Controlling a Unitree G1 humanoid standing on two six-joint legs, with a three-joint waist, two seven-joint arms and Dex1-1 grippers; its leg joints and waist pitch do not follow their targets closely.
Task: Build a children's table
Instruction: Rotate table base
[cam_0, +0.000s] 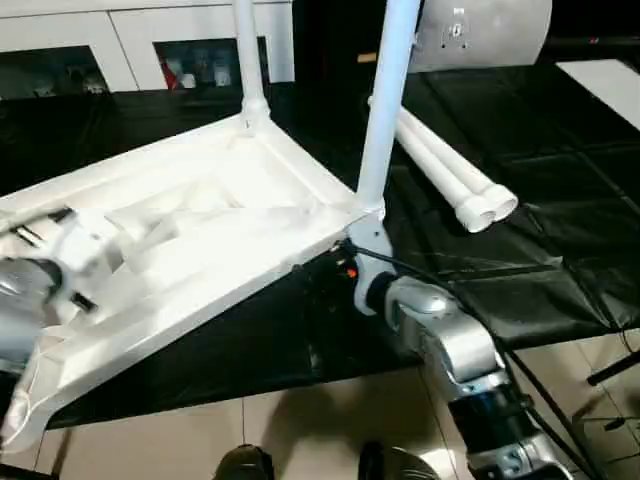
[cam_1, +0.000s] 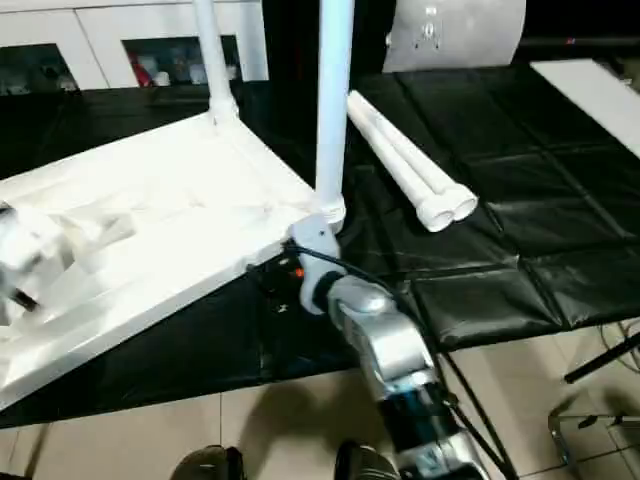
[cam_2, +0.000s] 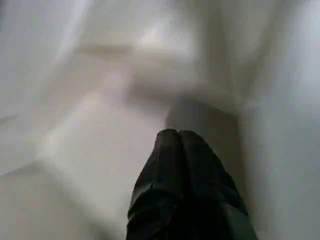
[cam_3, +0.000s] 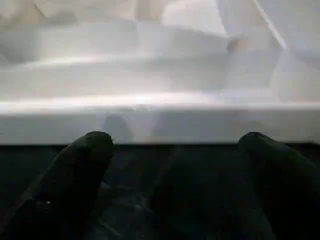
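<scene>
Left side first: your left gripper (cam_2: 177, 137) was over the ribbed underside of the top (cam_0: 200, 240), fingers pressed together, nothing between them. In the head view that left forearm (cam_0: 30, 290) sat over the top's left part, near edge.

The top lay upside down on the black bench (cam_0: 560, 200), tilted: its near-left corner (cam_0: 25, 420) hung past the bench edge toward the floor (cam_0: 330, 430). Ribs faced up.

Two legs were in their sockets and stood up. The far leg (cam_0: 246, 60) rose from the far corner. The near leg (cam_0: 388, 90) rose from the right corner, just above your right wrist.

Your right gripper (cam_3: 175, 145) was at that right corner, fingers (cam_3: 90, 150) spread wide, holding nothing. From its wrist view the top's white edge (cam_3: 160, 122) ran straight across just beyond the fingertips; I couldn't tell whether they touched it. The right forearm (cam_0: 450, 340) reached in from near right, with a black cable along it.

Right of the near leg, two loose legs (cam_0: 450, 170) lay side by side on the bench, touching each other, open ends pointing near-right. They were apart from the top.

Far right: a white panel (cam_0: 610, 85) on the bench. Far edge: white cabinets (cam_0: 130, 40) on the left, a grey plate (cam_0: 480, 30) behind the near leg.
</scene>
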